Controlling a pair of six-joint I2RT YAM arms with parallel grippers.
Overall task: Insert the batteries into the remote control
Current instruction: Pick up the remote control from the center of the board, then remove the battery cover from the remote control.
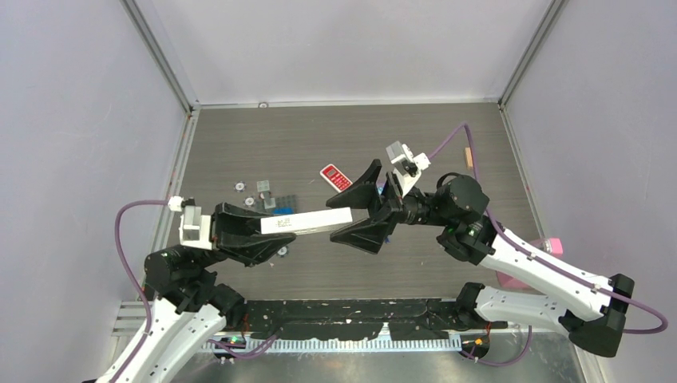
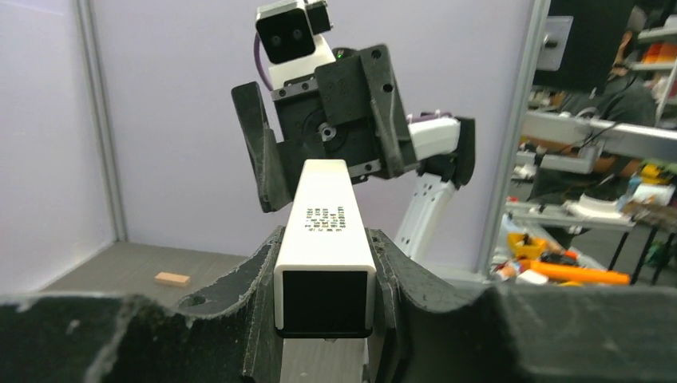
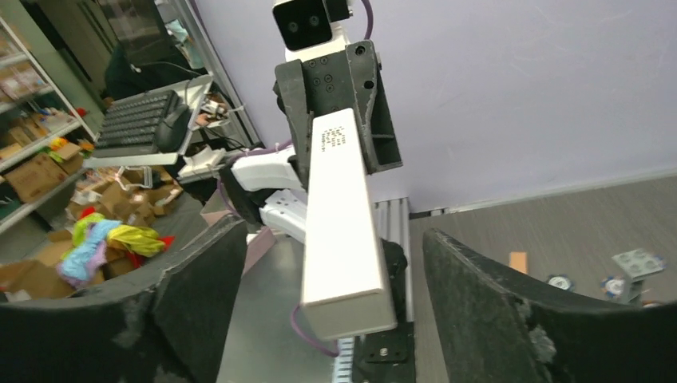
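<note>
Both arms hang above the tabletop's middle — your left gripper clamps the remote control, your right gripper gapes wide around its free end, touching nothing.

In the top view the small pieces left of centre are too tiny to name, the left gripper hides one end of the remote control, and in the left wrist view its near end seems cut by the bottom edge.
</note>
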